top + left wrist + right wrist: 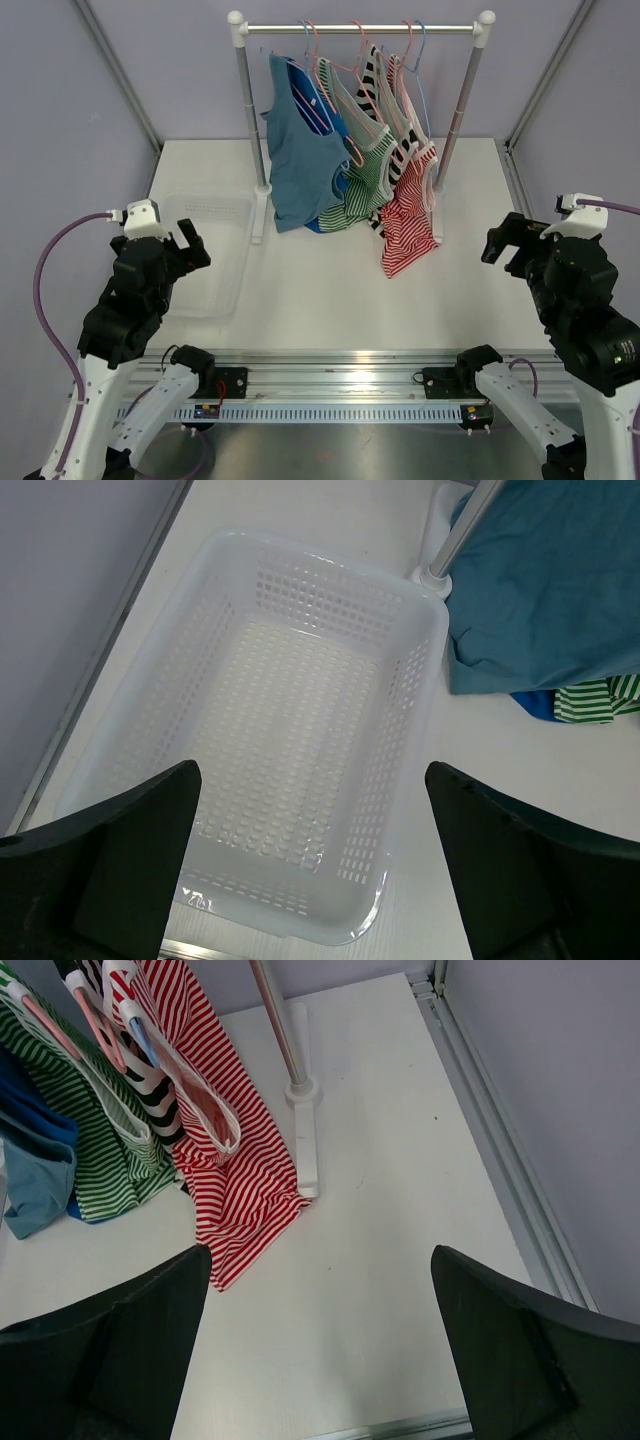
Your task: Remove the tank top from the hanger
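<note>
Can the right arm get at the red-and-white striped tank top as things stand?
Probably yes: the open right gripper faces the red-and-white striped tank top across bare white table, though the rack's metal post stands close beside it.

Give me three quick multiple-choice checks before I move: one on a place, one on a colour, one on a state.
1. Where does the white basket sit?
A. On the table, left of the rack
B. Right of the rack
C. Hung from the top bar

2. What colour is the tank top nearest the rack's right post?
A. Plain blue
B. Green and white stripes
C. Red and white stripes

3. How do the left gripper and right gripper stand?
A. Both open, holding nothing
B. Left shut on a hanger
C. Right shut on cloth

Answers:
1 A, the top view shows it on the table left of the rack.
2 C, red and white stripes hang beside that post.
3 A, each wrist view shows fingers wide apart with nothing between.
</note>
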### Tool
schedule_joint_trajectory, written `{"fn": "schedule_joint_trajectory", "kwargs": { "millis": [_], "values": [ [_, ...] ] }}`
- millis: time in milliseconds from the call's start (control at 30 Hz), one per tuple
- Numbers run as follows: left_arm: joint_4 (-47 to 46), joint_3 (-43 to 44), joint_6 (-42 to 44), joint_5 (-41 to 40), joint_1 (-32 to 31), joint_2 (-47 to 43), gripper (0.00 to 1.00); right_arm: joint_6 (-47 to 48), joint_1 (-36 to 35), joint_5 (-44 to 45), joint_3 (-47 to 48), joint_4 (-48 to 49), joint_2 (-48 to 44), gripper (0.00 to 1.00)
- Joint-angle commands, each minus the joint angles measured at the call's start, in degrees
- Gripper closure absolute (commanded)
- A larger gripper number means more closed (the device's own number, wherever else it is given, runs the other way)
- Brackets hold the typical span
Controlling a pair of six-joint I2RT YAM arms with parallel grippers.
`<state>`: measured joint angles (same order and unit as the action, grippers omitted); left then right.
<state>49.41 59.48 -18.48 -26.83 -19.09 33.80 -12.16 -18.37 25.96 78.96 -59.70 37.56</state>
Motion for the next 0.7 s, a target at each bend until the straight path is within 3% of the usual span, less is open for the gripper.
{"fn": "schedule_joint_trajectory", "kwargs": {
  "millis": [0, 167, 333, 467, 533, 667],
  "values": [
    [-3.35, -0.33, -0.5, -1.03, -0.24, -0.49, 0.01, 1.09, -0.53, -1.5, 0.06, 1.52, 1.72, 0.01],
    [-4.76, -0.95, -1.03, 1.78, -0.24, 0.38, 0.01, -1.99, -0.44, -6.35, -1.79, 8.17, 4.97, 0.01],
    [-5.64, -1.74, -1.03, 2.57, -0.24, 1.0, 0.01, -0.15, -0.44, -5.04, -1.88, 18.03, 13.23, 0.01],
    [-6.78, -4.63, -0.77, 2.13, -0.24, 0.21, 0.01, 3.54, -0.18, -6.87, 7.06, 21.82, 21.83, 0.01],
    [-7.04, -6.21, -0.68, 2.22, -0.24, -0.31, 0.01, 5.13, 0.7, -13.71, 14.77, 20.77, 28.51, 0.02],
    [-7.57, -7.36, -0.24, 3.27, -0.24, -0.93, 0.01, 7.41, 2.37, -19.0, 26.84, 17.88, 40.11, 0.11]
  ]
}}
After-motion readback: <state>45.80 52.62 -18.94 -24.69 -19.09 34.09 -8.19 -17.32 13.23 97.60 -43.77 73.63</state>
